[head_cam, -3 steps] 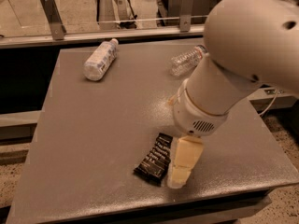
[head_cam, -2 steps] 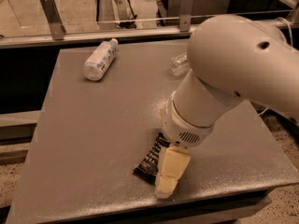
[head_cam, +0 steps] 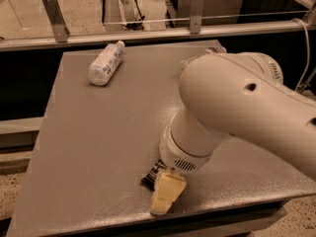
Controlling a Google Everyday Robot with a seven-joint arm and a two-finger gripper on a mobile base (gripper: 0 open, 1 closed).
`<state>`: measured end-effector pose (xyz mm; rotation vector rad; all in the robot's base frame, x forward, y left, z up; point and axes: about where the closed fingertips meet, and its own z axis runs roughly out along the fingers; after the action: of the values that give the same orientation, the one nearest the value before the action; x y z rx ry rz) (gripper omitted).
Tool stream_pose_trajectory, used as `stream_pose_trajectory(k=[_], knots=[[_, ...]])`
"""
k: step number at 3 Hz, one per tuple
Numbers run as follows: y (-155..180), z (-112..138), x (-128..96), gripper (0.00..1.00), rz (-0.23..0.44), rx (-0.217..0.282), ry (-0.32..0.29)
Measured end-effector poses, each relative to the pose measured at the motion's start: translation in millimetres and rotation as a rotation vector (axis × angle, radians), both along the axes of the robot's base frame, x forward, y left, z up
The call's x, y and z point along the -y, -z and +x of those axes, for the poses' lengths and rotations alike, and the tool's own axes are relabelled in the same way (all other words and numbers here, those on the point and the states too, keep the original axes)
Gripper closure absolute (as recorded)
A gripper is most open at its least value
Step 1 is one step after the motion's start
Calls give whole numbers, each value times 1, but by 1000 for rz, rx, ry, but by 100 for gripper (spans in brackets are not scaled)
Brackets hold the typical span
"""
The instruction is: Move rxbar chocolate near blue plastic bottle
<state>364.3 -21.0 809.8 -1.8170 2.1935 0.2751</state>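
The rxbar chocolate (head_cam: 153,174) is a black wrapper lying near the table's front edge; only its left end shows from under my arm. My gripper (head_cam: 164,197) hangs right over it, one cream finger (head_cam: 167,194) in sight with its tip near the front edge. The blue plastic bottle (head_cam: 105,63), with pale label and white cap, lies on its side at the far left of the table, far from the bar.
The grey table (head_cam: 98,147) drops off at the front just below the gripper. My white arm (head_cam: 242,112) covers the right half. A clear bottle (head_cam: 210,53) barely shows behind it at the far right. Metal rail and posts (head_cam: 54,16) run along the back.
My arm has swung left and forward, now covering most of the bar and nearly all of the clear bottle. The gripper finger moved left toward the front edge.
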Motion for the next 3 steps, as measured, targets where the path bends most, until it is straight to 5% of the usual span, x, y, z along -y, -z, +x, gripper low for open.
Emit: stream_pose_trajectory(k=[3], knots=[[-13,7,3,88,-7,22,28]])
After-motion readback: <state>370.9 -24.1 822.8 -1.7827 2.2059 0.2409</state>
